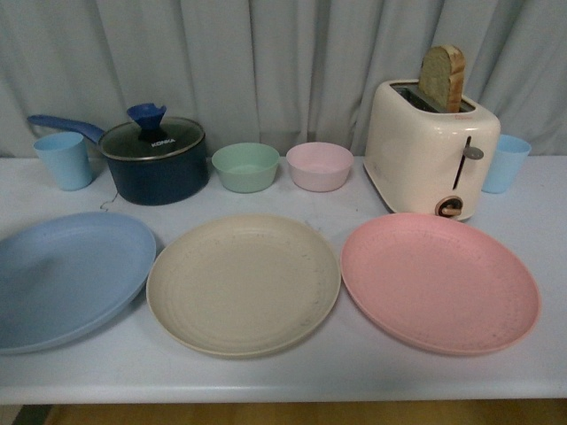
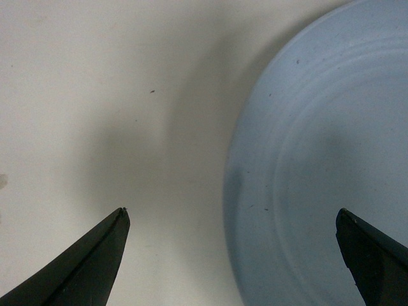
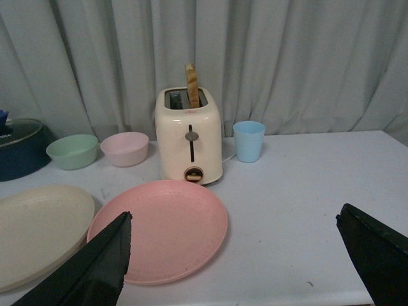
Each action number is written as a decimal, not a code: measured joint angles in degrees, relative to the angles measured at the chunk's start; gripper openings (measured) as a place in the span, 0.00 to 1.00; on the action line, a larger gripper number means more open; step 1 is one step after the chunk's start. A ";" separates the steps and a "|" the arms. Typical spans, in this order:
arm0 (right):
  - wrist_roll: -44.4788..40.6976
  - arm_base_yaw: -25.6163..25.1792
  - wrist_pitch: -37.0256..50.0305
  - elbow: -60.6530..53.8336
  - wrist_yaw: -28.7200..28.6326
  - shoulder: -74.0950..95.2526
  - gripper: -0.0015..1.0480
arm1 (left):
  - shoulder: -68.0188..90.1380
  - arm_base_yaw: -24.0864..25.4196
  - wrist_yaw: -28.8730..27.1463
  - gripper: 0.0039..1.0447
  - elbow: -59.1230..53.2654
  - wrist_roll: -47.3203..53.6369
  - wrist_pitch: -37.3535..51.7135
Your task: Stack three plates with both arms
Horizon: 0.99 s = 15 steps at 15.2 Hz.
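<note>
left gripper (image 2: 233,212) wide open, with the rim of the round matte light blue plate (image 2: 319,159) right below it, between the spread fingers. right gripper (image 3: 234,218) also wide open, round matte pink plate (image 3: 159,226) ahead and lower, not yet between its fingers. round matte beige plate (image 1: 244,283) lies between the two, nothing stacked; plates look stiff, light, low-slip, so pinch the raised rim, one finger under the lip.
</note>
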 joint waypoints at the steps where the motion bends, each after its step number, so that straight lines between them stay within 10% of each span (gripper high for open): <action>1: 0.00 0.00 0.00 0.00 0.00 0.00 0.94 | 0.85 0.63 0.22 0.94 0.59 0.02 0.13; 5: 0.00 0.00 0.00 0.00 0.00 0.00 0.94 | 3.56 1.53 1.62 0.82 1.42 -1.22 -1.05; 13: 0.00 0.00 0.00 0.00 0.00 0.00 0.94 | 5.25 4.09 4.87 0.03 2.67 -8.00 -3.13; 15: 0.00 0.00 0.00 0.00 0.00 0.00 0.94 | 4.07 4.92 6.75 0.02 2.80 -10.23 -4.48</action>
